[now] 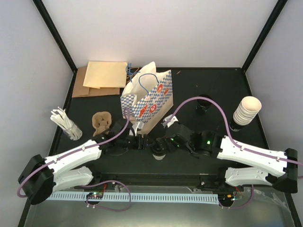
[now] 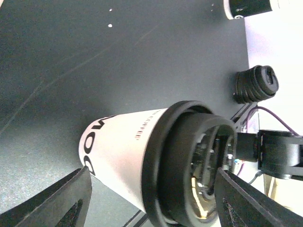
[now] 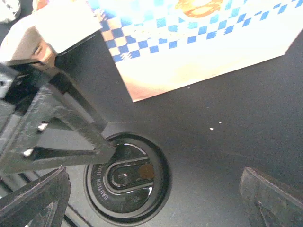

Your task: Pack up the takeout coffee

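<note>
Tapered cream paper cup (image 2: pixel 118 146), round black plastic lid (image 3: pixel 125 177) up, stands upright on black surface (image 1: pixel 208 85); left hand (image 2: pixel 154 175) straddles it, grip unclear; right hand (image 3: pixel 154 184) spread, empty.

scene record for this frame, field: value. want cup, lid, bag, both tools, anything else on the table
bag: checked bag, standing mid-table
cup: paper cup, upright in front of the checked bag, not inside it
lid: black lid, seated on the paper cup
left tool: fingers at the black lid's edge, contact and grip unclear
right tool: open wide above the black lid, holding nothing
other: cup stack far right; brown paper pile back left
</note>
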